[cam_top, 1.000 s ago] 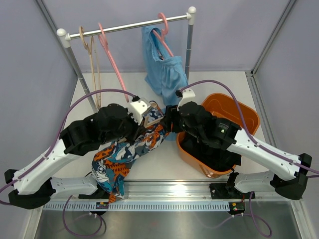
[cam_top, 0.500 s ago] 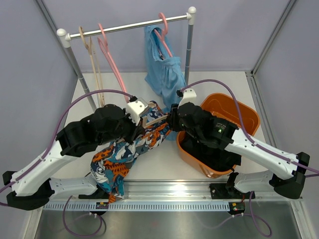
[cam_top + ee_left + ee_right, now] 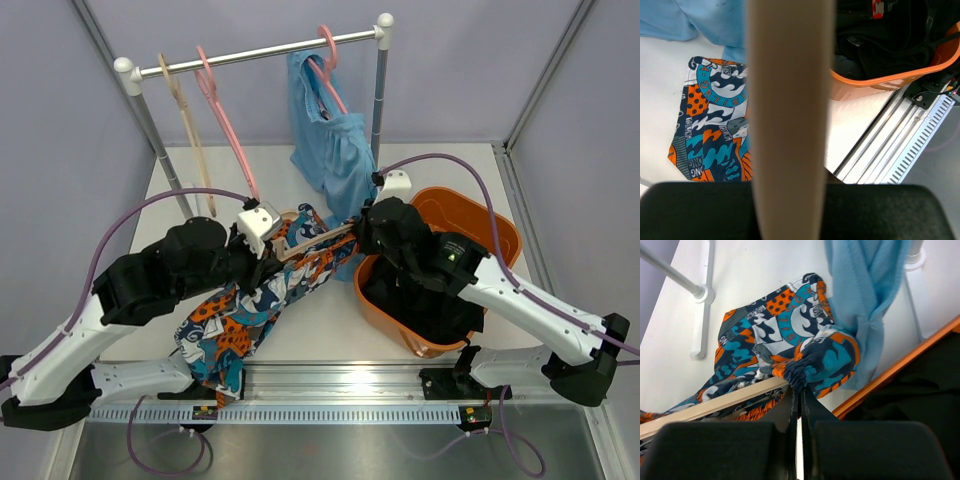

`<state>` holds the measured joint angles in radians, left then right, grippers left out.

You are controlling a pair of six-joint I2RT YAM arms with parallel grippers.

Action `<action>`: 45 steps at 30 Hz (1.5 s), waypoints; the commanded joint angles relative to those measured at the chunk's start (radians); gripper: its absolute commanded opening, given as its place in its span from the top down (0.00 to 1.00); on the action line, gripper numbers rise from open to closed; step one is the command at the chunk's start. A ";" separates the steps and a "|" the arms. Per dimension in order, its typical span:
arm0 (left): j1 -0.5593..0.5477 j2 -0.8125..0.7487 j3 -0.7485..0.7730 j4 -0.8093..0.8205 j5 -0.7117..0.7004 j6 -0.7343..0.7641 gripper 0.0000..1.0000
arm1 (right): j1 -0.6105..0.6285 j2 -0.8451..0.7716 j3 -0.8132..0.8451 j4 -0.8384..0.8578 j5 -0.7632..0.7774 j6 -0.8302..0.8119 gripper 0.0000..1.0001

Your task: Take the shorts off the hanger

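The orange-blue-white patterned shorts [image 3: 250, 320] hang over a wooden hanger [image 3: 318, 240] above the table, between my two arms. My left gripper [image 3: 272, 256] is shut on the hanger's bar [image 3: 787, 100], which fills the left wrist view. My right gripper [image 3: 800, 390] is shut on the gathered waistband of the patterned shorts [image 3: 790, 335], right at the end of the hanger's bar [image 3: 725, 402]. Light blue shorts [image 3: 335, 150] hang on a pink hanger on the rail. Dark shorts [image 3: 420, 300] lie in the orange basket [image 3: 500, 235].
The clothes rack's rail [image 3: 260, 52] carries an empty pink hanger [image 3: 225, 115] and an empty wooden hanger [image 3: 185, 110]. Its right post [image 3: 378, 90] stands just behind my right arm. A metal rail [image 3: 350, 380] runs along the near table edge.
My right gripper has closed on the patterned shorts' waistband. The right arm has moved to the right, so more of the hanger's bar shows between the two grippers.
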<state>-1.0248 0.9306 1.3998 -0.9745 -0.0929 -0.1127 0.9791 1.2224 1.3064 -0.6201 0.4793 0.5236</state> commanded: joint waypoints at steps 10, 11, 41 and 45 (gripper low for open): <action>-0.008 -0.136 0.004 0.026 0.116 0.015 1.00 | -0.192 -0.075 -0.027 -0.046 0.096 -0.083 1.00; -0.008 -0.147 0.004 0.028 0.123 0.015 1.00 | -0.194 -0.075 -0.029 -0.047 0.091 -0.085 1.00; -0.008 -0.239 -0.303 0.724 -0.182 -0.177 1.00 | 0.260 -0.058 -0.018 0.072 -0.018 -0.017 1.00; -0.008 -0.248 -0.323 0.793 -0.241 -0.189 1.00 | 0.305 -0.035 0.004 0.057 0.019 -0.028 1.00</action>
<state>-1.0279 0.7017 1.0798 -0.3725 -0.2443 -0.2676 1.2606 1.1790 1.2533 -0.5900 0.4274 0.5072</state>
